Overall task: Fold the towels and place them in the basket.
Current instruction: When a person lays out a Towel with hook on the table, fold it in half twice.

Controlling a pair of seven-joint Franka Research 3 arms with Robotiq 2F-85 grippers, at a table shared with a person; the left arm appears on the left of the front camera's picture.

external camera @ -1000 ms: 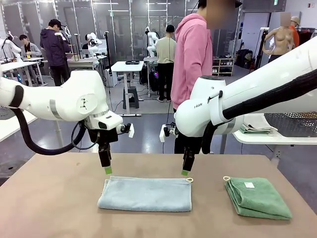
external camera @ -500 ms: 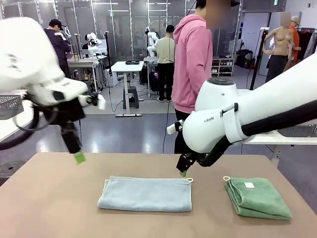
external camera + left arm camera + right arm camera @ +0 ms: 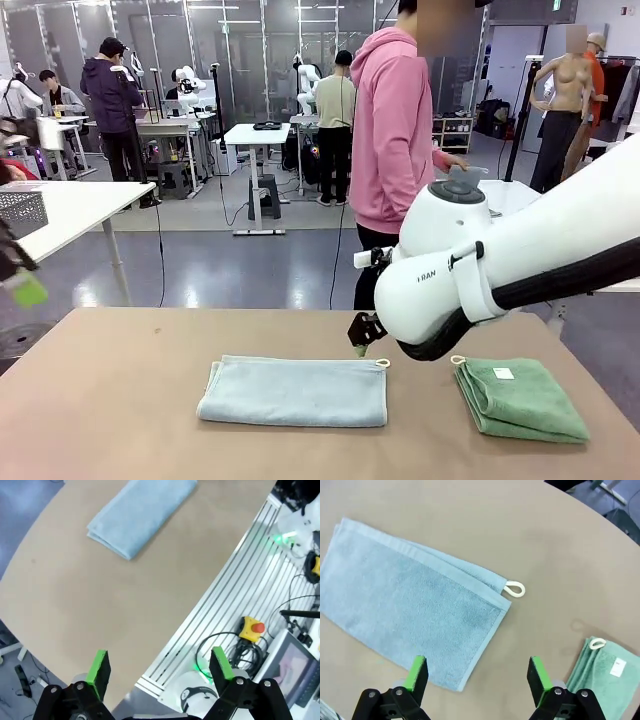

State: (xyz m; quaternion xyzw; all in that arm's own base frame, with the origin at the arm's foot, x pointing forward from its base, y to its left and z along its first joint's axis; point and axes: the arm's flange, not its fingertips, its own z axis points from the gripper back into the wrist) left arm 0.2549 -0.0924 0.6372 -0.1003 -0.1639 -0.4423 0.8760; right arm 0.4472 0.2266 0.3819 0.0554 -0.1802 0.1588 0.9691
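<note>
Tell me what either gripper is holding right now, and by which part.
Nothing. The left gripper and right gripper are both open and empty; the blue-grey towel lies untouched.

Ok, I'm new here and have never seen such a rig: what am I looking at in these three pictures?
It is a two-armed robot at a brown table; the big white shape is its right arm. A person in a pink hoodie stands at the far side. The wide picture comes from a fixed camera between the arms. The other two come from wrist cameras, each looking past its own fingers with green pads. The left gripper is at the table's left side; the right gripper hovers near the looped corner of the pale blue towel. Both are open, holding nothing. That towel lies folded mid-table, a folded green towel apart to its right.
</note>
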